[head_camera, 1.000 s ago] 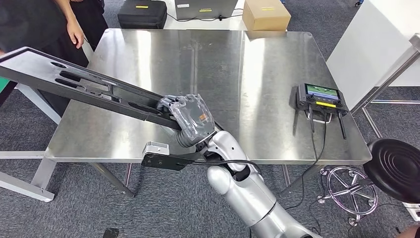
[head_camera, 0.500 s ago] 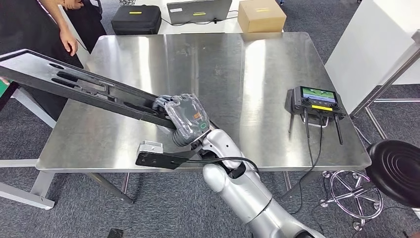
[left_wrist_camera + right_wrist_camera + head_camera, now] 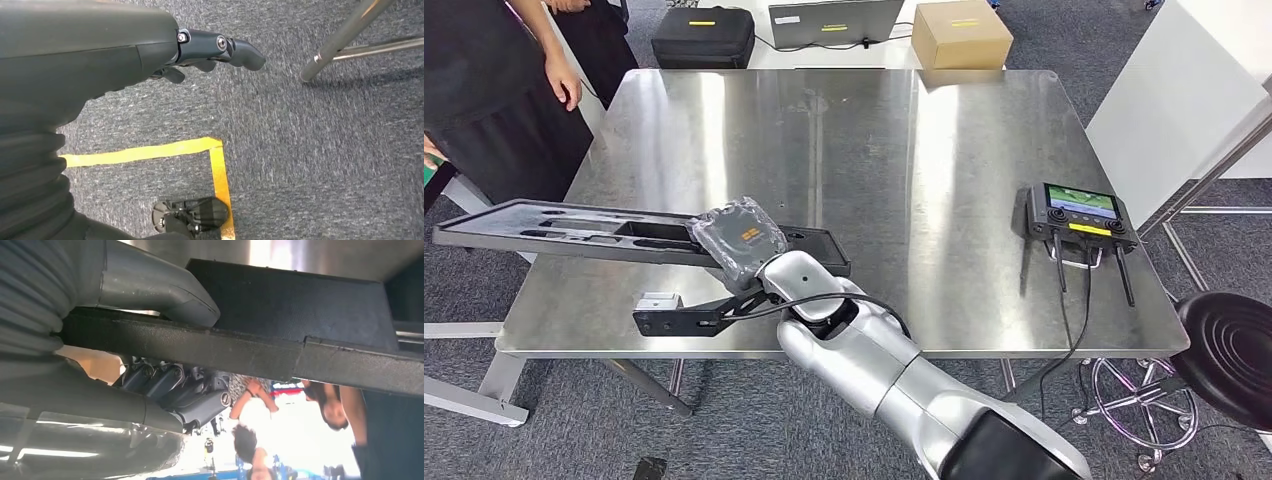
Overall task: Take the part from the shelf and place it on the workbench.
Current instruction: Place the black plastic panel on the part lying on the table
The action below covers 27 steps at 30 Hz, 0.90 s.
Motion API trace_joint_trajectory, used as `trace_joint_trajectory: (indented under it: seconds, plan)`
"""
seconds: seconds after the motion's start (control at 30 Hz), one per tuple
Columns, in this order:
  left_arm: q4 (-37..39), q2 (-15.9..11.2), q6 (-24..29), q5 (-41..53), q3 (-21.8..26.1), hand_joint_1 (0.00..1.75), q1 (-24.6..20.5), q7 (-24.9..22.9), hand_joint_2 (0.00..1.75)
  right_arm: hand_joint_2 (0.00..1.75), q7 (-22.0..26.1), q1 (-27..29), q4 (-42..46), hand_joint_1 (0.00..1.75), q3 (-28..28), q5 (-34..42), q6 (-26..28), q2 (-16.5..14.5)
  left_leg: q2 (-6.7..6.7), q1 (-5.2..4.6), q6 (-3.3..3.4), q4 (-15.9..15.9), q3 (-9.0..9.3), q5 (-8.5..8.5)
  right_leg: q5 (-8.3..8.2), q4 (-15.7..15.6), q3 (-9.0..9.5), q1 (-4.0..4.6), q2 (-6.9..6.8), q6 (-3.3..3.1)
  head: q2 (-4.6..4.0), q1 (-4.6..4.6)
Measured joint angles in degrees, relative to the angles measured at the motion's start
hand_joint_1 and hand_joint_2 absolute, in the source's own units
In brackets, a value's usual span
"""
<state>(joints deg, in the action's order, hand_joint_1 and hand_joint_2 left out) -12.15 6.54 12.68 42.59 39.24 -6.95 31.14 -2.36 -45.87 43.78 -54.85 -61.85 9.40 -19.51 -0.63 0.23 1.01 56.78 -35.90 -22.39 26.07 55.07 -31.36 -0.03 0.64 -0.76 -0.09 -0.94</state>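
Fingers of our right hand (image 3: 742, 238) are clamping the long black part (image 3: 574, 227) near one end, holding it level over the workbench (image 3: 944, 170) edge; we are judging it stiff, end-heavy, better gripped midway. Our right wrist view is showing thumb (image 3: 155, 287) and fingers (image 3: 170, 390) pinching its rim, while our left hand (image 3: 200, 50) is hanging open, holding nothing.

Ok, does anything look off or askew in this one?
Yes: the long black part sticks out well past the table's left edge, held by the right hand near one end only. A controller sits near the right edge, antennas within the tabletop.
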Motion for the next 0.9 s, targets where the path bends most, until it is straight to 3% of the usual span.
trace_joint_trajectory:
  seconds: [0.3, 0.5, 0.83, 0.9]
  plan:
    - [0.0, 0.07, -0.59, 0.33, 0.02, 0.0, -0.07, -0.08, 1.75, 1.75, -3.78, -4.47, -13.57, 1.75, -7.49, -1.69, 0.62, -0.32, -0.02, -0.24, 0.46, 0.03, -0.02, -0.03, -0.26, -0.37, -0.1, -0.3, -0.01, 0.47, 0.0, 0.01]
    - [0.0, 0.07, -0.2, 1.02, 0.02, 0.0, -0.09, -0.89, 1.75, 1.75, -7.41, -6.13, -20.76, 1.75, -8.03, -1.05, 0.1, 0.04, -0.01, -0.24, 0.62, 0.05, -0.02, 0.08, -0.34, -0.37, -0.09, -0.48, -0.04, 0.58, 0.0, 0.0]
    - [0.02, 0.07, 1.12, 1.17, 0.03, 0.0, -0.18, -1.68, 1.75, 1.75, -11.84, -8.43, -27.04, 1.75, -6.96, -0.56, -1.83, 3.42, 0.07, -0.11, 0.65, 0.06, 0.0, 0.12, -0.39, -0.36, -0.07, -0.45, -0.01, 0.64, 0.0, -0.01]
    - [0.02, 0.07, 1.38, 1.0, 0.11, 0.0, -0.22, -1.69, 1.75, 0.87, -12.04, -8.78, -27.5, 0.87, -6.67, -0.63, -1.9, 3.64, 0.07, -0.07, 0.64, 0.06, 0.0, 0.12, -0.39, -0.36, -0.07, -0.43, -0.01, 0.64, 0.0, -0.01]
